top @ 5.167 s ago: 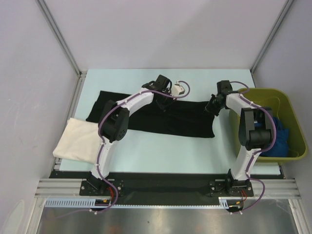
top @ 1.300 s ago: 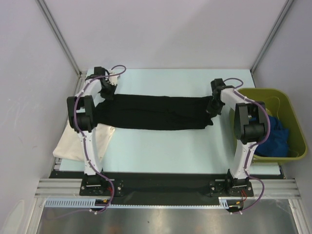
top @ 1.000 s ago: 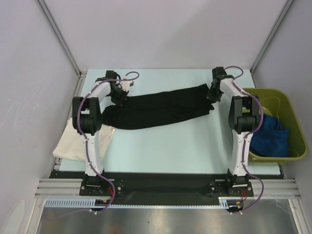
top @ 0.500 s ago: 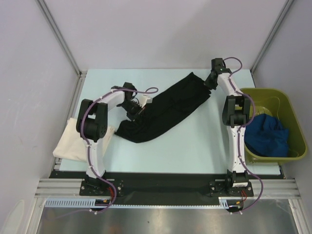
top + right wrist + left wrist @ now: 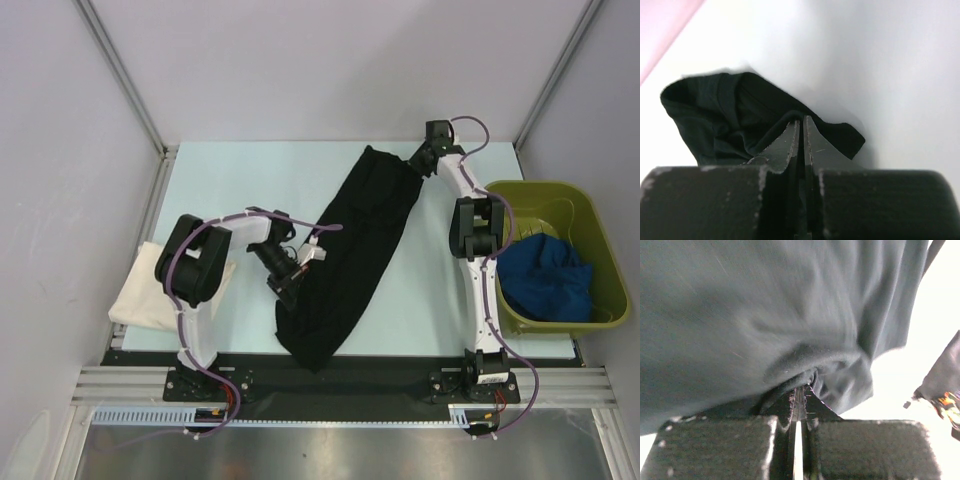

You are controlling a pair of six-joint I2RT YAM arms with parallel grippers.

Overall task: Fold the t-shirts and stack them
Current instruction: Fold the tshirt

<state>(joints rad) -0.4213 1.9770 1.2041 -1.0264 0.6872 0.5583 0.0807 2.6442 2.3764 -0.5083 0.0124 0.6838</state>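
The large black t-shirt [image 5: 352,240] is stretched in a long folded band from the table's far right down to the near edge, its lower end hanging over the front rail. My left gripper [image 5: 288,282] is shut on its left edge near the front; the left wrist view shows the cloth [image 5: 790,320] pinched between the pads. My right gripper [image 5: 420,165] is shut on the shirt's far end, with the black cloth [image 5: 725,120] bunched at the fingertips in the right wrist view. The cream t-shirt [image 5: 150,290] lies folded at the near left. The blue t-shirt [image 5: 540,280] sits in the bin.
The olive-green plastic bin [image 5: 600,235] stands at the right edge of the table. Metal frame posts rise at the far left and far right corners. The table surface [image 5: 250,180] is pale blue.
The black shirt has swung from lying across the table to running front to back. My left gripper moved from the far left to the near centre; my right moved to the far edge.
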